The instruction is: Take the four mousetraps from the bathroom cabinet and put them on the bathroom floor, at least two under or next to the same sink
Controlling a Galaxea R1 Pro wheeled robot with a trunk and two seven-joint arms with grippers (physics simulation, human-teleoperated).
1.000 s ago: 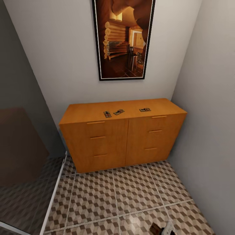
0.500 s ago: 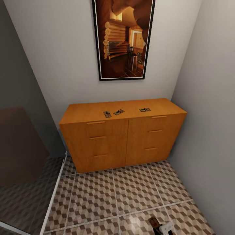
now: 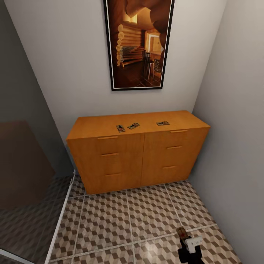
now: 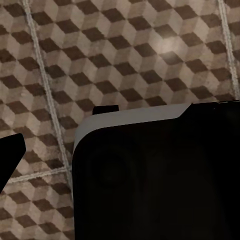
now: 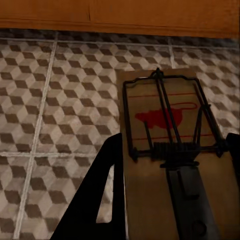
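Floor [image 3: 110,223] of cube-patterned tile ran to the cabinet [image 3: 137,154]; we noted three mousetraps on its top [image 3: 120,128] [image 3: 133,125] [image 3: 162,123]. Our right gripper [image 5: 170,200] was clamped on the fourth mousetrap [image 5: 165,145], low over the tiles. Left fingers: empty. We judged it light, stiff; grip the bare wooden end, clear of the spring bar

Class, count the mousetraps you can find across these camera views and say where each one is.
4. Three lie on top of the cabinet: mousetraps at and. The fourth is held in the right end effector above the bathroom floor.
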